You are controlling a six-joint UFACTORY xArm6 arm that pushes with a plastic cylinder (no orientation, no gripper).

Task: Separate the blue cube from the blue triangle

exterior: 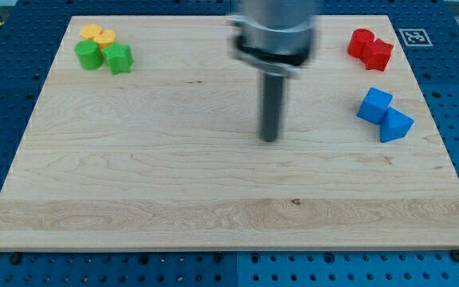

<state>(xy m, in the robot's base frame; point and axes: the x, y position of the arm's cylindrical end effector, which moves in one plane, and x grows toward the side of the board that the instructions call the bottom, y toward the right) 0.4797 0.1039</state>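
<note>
The blue cube (374, 104) sits near the view's right edge of the wooden board (134, 183). The blue triangle (396, 125) touches it on its lower right. My tip (269, 139) is moving over the board near the middle, well to the left of both blue blocks and a little lower than the cube. It touches no block. The rod and its mount look blurred.
Two red blocks (370, 48) sit together at the top right. At the top left, a green cylinder (89, 55), a green star-like block (119, 58) and two yellow blocks (98, 35) are clustered. A fiducial tag (411, 36) lies off the board's top right corner.
</note>
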